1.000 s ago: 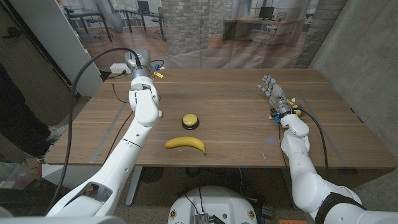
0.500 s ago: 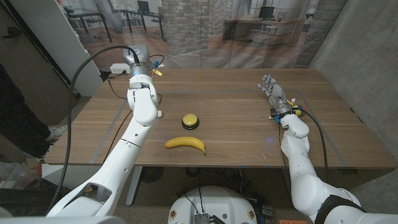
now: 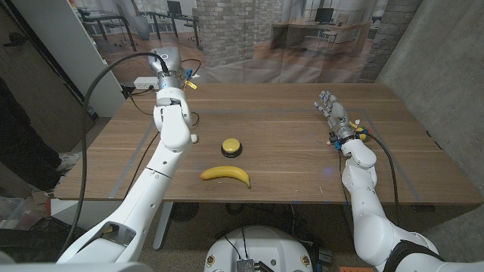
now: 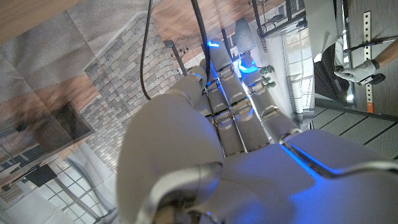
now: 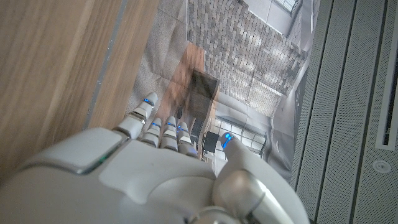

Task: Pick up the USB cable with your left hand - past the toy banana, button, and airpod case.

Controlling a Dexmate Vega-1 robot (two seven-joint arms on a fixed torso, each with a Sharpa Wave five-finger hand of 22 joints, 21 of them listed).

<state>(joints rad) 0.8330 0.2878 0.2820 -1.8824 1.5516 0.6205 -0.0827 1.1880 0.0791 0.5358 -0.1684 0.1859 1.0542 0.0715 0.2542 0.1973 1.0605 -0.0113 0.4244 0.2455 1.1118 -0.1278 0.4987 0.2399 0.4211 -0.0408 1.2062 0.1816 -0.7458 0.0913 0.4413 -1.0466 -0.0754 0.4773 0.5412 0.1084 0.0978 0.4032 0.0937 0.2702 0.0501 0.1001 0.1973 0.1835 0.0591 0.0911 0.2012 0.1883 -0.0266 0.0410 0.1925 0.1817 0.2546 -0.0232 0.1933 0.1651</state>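
Note:
My left hand [image 3: 163, 63] is raised over the table's far left corner, past the yellow button [image 3: 232, 146] and the toy banana [image 3: 225, 175]. In the left wrist view the left hand [image 4: 230, 124] has its fingers stretched out close together. A thin black USB cable [image 4: 198, 25] runs in between thumb and fingers and hangs from them. A small white airpod case [image 3: 194, 138] lies beside my left forearm. My right hand [image 3: 330, 106] stands open over the table's right side, fingers apart and holding nothing; the right wrist view shows the right hand [image 5: 155, 162] from its palm side.
A white power strip [image 3: 142, 81] lies beyond the wooden table's [image 3: 287, 174] far left corner. A person in dark clothes [image 3: 19, 136] stands at the left edge. A backdrop printed with an office scene hangs beyond the table's far edge, and a grey wall stands beyond the right edge.
My left hand has risen a little. The right hand, banana and button have not moved.

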